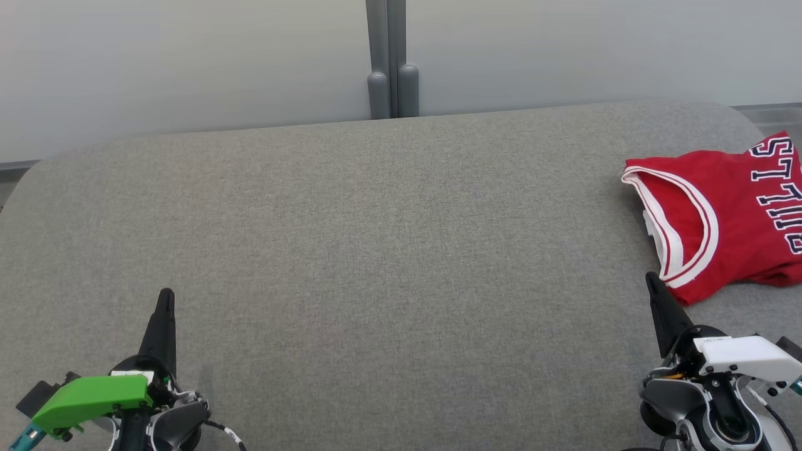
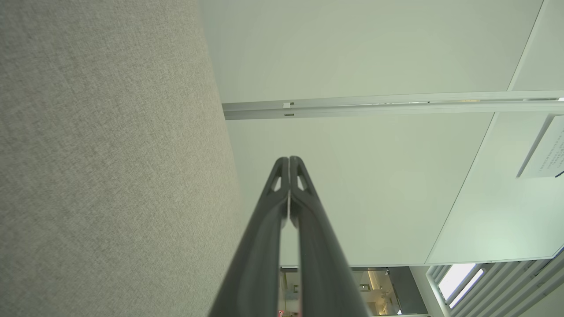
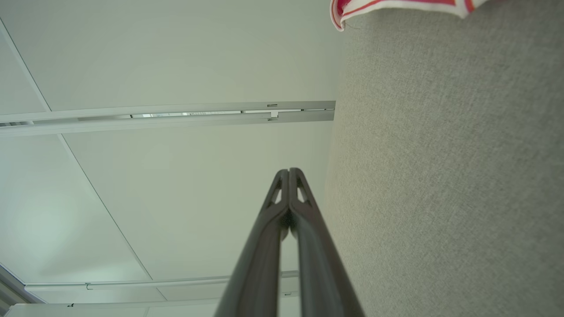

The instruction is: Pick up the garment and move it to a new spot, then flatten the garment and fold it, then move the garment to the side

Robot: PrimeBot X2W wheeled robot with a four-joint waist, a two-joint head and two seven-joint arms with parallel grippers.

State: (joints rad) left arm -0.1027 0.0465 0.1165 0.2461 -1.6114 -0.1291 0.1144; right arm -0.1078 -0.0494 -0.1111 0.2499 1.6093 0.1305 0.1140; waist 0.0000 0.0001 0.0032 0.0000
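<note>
**Left jaws:** together. In the left wrist view the two dark fingers point(image 2: 264, 246) meet at their tips, with nothing between them. From the head view they point(image 1: 161, 326) point away from the robot over the near left part of the table point(image 1: 388, 250), below them a green wrist cover point(image 1: 94, 394). They stand well above the surface.

**Right jaws:** together. In the right wrist view the fingers point(image 3: 269, 246) are closed tip to tip and hold nothing. From the head view they point(image 1: 664, 319) stand over the near right part of the table, above a white wrist cover point(image 1: 745, 354). Their tip lies just beside the jersey's near trimmed edge; contact cannot be confirmed.

**Garment:** a red basketball jersey point(image 1: 720, 207) with white and red trim and dark, white-edged lettering running sideways. It lies on the right side of the table, ungripped, its trimmed opening turned towards the table's middle and its far part cut off by the picture edge. Its trim point(image 3: 396, 5) shows at the top of the right wrist view, well apart from the fingertips.

**Surroundings:** the table is covered in grey fabric with rounded far corners. Behind it stands a pale panelled wall point(image 1: 188, 62) with a grey post point(image 1: 388, 56). A paper notice point(image 2: 546, 154) hangs on the wall in the left wrist view.
</note>
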